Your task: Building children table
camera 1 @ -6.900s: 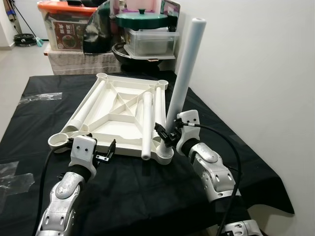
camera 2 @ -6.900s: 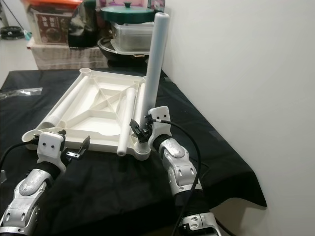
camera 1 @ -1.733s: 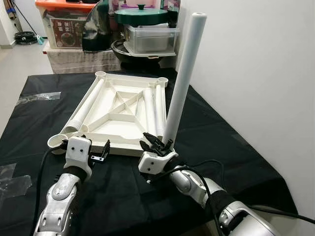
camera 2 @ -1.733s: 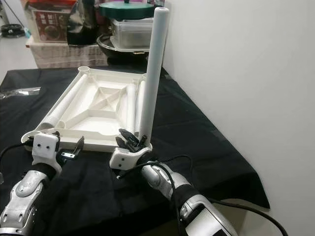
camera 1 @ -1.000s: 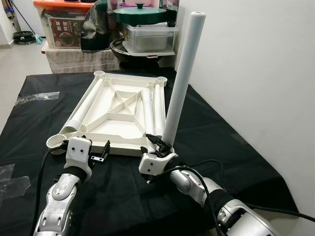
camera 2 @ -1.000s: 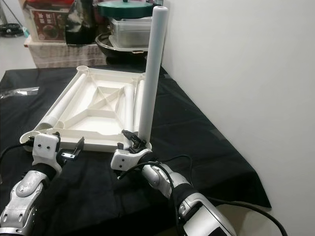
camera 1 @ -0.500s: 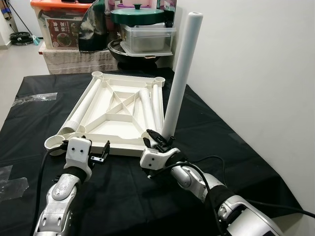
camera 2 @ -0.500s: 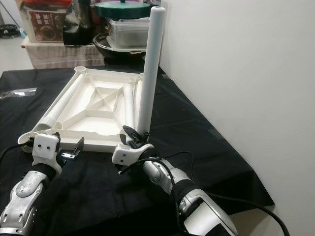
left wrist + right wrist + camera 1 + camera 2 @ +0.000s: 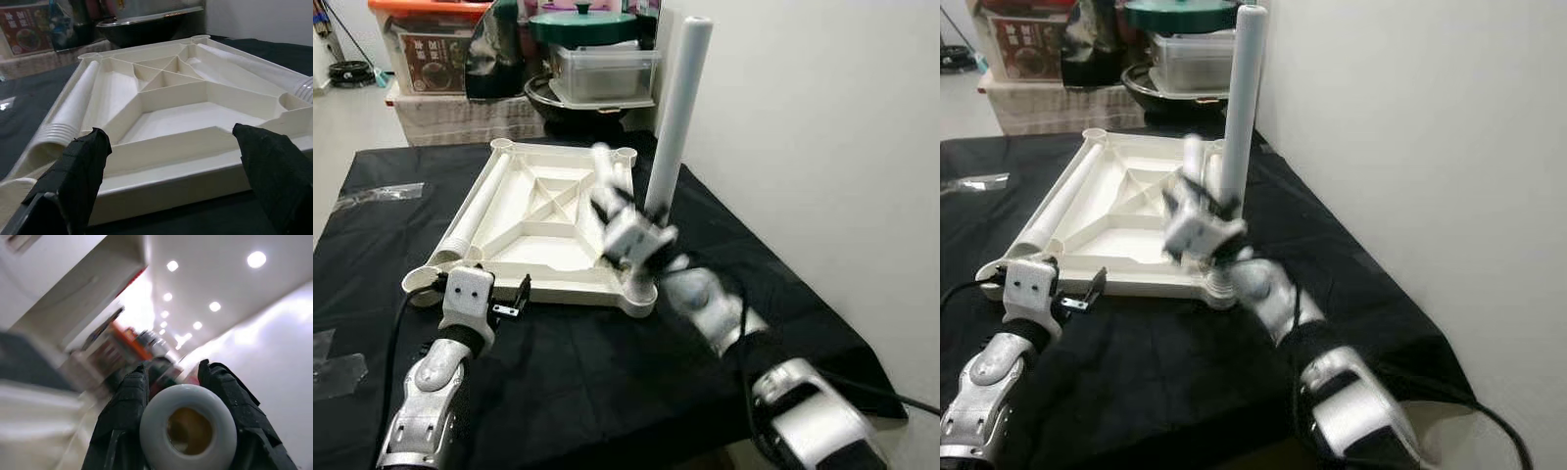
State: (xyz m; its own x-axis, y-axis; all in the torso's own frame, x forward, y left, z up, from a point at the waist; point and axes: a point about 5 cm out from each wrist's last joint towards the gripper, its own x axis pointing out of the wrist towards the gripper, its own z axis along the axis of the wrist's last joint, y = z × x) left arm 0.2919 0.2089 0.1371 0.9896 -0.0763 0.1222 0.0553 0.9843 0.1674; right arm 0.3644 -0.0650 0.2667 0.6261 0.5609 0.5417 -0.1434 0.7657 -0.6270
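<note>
Right gripper: both black fingers clamped on a white table leg, hollow end facing the wrist camera. In the head views the gripper is motion-blurred, raised over the near-right part of the upturned tabletop; the held leg shows as a pale smear above it. I can't read its tilt through the blur.

Left gripper: jaws spread wide, holding nothing, parked just off the tabletop's near edge, fingers either side of the view.

Task state, as I judge it: one leg already stands upright in the near-right corner socket. Another leg lies along the left side inside the tray. The near-left socket and both far sockets look empty. All sits on the black cloth over the table.

To do this step well:
- Pick the target socket before lowering; near-left is closest to the left arm's support.
- Get the leg vertical before contact, otherwise it jams on the socket rim.
- Use the left gripper to pin the tabletop edge, since the tray would slide on the cloth under push.
- Keep clear of the standing leg during the swing.
</note>
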